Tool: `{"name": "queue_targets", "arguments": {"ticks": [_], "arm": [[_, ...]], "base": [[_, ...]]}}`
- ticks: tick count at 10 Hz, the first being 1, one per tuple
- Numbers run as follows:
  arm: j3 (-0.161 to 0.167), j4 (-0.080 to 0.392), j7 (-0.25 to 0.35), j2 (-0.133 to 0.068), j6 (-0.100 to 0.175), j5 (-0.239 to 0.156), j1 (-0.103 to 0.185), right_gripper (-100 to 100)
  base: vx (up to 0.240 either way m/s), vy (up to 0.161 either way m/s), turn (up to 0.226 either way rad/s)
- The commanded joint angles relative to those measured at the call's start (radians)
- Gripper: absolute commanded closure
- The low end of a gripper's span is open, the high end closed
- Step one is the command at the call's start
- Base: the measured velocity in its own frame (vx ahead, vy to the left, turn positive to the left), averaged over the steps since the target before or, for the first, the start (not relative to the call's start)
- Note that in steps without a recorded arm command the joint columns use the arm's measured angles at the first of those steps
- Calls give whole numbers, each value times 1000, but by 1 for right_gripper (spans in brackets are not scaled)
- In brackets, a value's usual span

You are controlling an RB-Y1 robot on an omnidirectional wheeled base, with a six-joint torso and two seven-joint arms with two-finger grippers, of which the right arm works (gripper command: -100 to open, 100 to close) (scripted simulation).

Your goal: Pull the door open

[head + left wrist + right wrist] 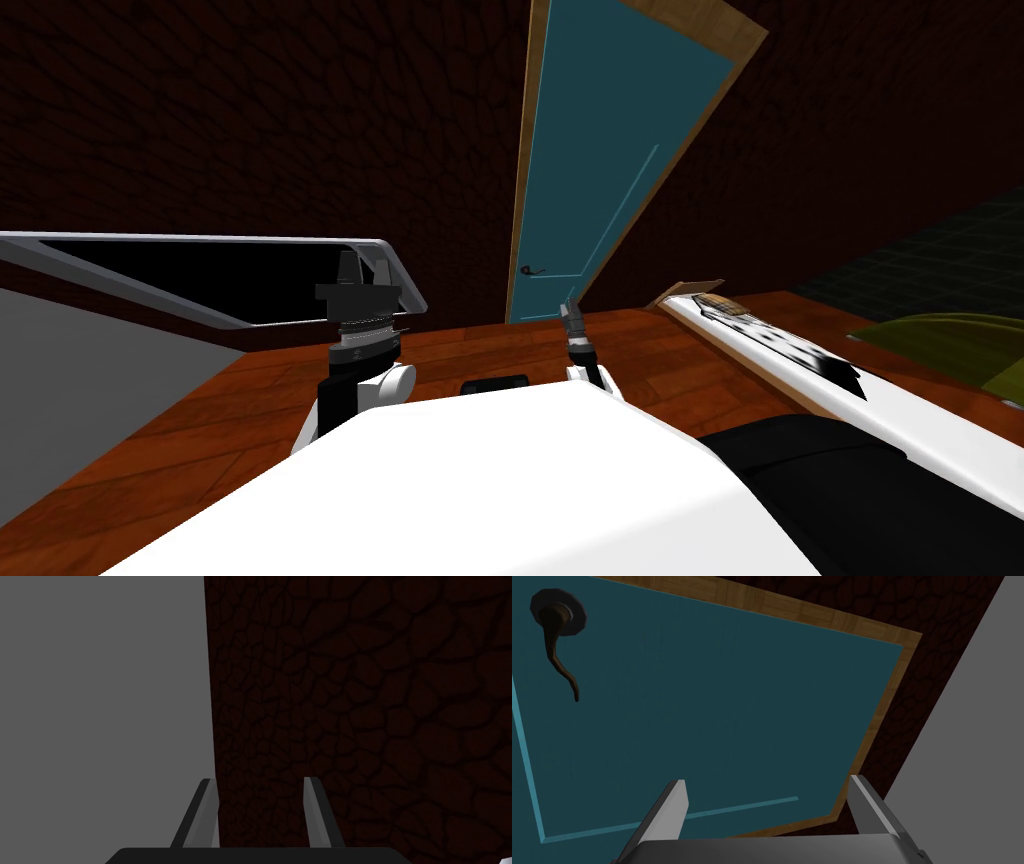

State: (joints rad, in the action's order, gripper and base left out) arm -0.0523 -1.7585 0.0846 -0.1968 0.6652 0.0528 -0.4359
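A teal door [600, 150] in a wooden frame [518, 200] stands ahead in a dark stone wall, flush in its frame. Its dark curved lever handle [531, 269] sits low at the door's left edge. The right wrist view shows the same door [712, 716] and handle [559, 641] close up, the lever off to the side of my fingers. My right gripper [767, 803] is open, pointed at the door panel and short of it. That right gripper [571, 313] is small, below the handle. My left gripper [364, 270] is raised at the left, open [260, 801], facing the wall.
A grey-rimmed opening with a black area [200, 275] lies at the left beside a grey wall. A long white counter-like piece [850, 390] with small things on it runs along the right. A wooden floor [480, 345] leads to the door.
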Motion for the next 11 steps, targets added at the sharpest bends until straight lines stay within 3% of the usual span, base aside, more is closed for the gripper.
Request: {"name": "queue_targets", "arguments": {"ticks": [1,4,5,11], "arm": [[0,31,13,-12,7,-3,3,-100],[0,108,43,-39,29,-9,6,-100],[0,108,43,-39,29,-9,6,-100],[1,242,94,-85,67,-19,11,-100]], "base": [[97,16,27],[119,30,35],[113,16,13],[109,16,29]]}}
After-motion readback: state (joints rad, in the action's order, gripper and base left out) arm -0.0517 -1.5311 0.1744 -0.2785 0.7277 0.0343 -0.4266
